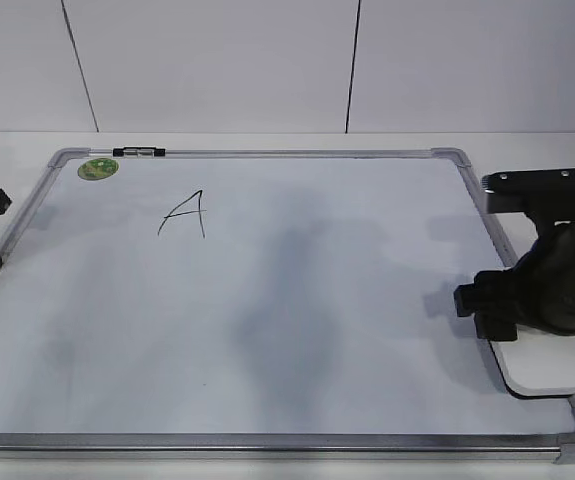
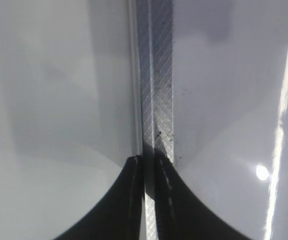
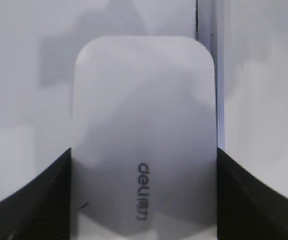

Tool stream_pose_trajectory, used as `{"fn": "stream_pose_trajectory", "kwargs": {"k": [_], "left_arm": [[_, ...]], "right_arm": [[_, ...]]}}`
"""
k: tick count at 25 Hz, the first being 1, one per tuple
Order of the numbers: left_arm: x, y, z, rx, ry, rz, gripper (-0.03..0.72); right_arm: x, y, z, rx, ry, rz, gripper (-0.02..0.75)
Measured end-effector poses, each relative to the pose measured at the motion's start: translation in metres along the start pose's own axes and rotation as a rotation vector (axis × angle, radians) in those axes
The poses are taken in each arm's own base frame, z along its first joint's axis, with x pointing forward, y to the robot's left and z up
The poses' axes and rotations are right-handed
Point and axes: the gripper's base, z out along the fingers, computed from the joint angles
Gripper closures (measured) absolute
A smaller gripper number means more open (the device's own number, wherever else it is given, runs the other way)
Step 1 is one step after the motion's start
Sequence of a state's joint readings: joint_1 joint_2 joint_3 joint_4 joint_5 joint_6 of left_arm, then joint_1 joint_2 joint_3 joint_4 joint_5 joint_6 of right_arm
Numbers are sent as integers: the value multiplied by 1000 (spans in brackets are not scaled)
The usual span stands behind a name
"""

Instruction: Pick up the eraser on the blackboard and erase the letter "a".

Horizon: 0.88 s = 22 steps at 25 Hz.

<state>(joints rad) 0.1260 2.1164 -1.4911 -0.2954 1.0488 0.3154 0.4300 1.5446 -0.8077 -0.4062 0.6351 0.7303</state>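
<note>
One bit of readable text is showing: "deli" in grey, printed on top of the white eraser point(image 3: 144, 135), with smaller characters after it too blurry to make out. On the blackboard point(image 1: 297, 300) only an angular capital "A" point(image 1: 185, 214) is showing, near the round green sticker point(image 1: 98, 168); its print is too small to read. The right gripper point(image 3: 144, 200) is sitting with its fingers point(image 3: 28, 200) apart around the eraser at the board's right edge; can't tell if they're touching it. The left gripper point(image 2: 149, 200) is hanging nearly closed over the silver frame point(image 2: 156, 100), holding nothing, on the white counter point(image 1: 267, 140).
</note>
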Motion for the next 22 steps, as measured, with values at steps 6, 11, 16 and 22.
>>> {"fn": "stream_pose_trajectory", "kwargs": {"k": [6, 11, 16, 22], "left_arm": [[0, 0, 0, 0, 0, 0, 670], [0, 0, 0, 0, 0, 0, 670], [0, 0, 0, 0, 0, 0, 670], [0, 0, 0, 0, 1, 0, 670]], "right_arm": [[13, -1, 7, -30, -13, -15, 190], [16, -6, 11, -33, -14, 1, 190], [25, -15, 18, -25, 9, 26, 190], [22, -13, 19, -52, -24, 26, 190]]}}
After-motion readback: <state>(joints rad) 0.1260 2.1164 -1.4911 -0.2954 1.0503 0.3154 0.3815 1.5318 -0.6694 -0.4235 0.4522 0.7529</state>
